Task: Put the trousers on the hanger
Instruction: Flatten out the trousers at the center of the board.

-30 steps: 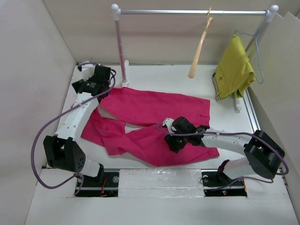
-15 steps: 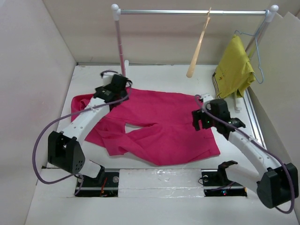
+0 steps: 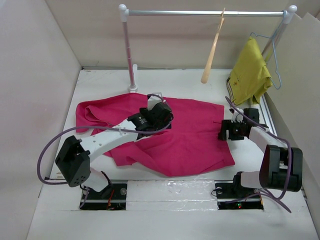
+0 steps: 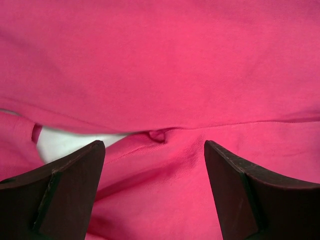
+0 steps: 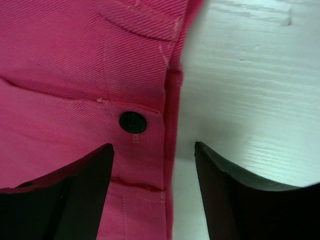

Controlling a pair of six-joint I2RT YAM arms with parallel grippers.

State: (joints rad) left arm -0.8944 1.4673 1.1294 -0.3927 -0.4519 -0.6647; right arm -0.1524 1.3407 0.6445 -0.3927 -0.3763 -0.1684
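Observation:
The magenta trousers [image 3: 190,135] lie spread on the white table, legs to the left, waist to the right. My left gripper [image 3: 161,114] is open over the middle of the cloth; its wrist view shows pink fabric [image 4: 160,75] between the two dark fingers [image 4: 65,190] and a sliver of table at the crotch gap. My right gripper [image 3: 223,131] is open at the waist edge; its wrist view shows the waistband hem [image 5: 170,150] with a black button [image 5: 132,122] between the fingers. The tan wooden hanger [image 3: 214,47] hangs on the rail, apart from both grippers.
A clothes rail [image 3: 205,13] on white posts stands at the back. A mustard-yellow garment [image 3: 248,75] hangs on a blue-grey wire hanger [image 3: 274,65] at the right. Beige walls close in the left, back and right sides.
My left gripper has moved right from the far-left corner to the trousers' middle, and the cloth has been spread flatter. My right gripper has moved right to the waist edge.

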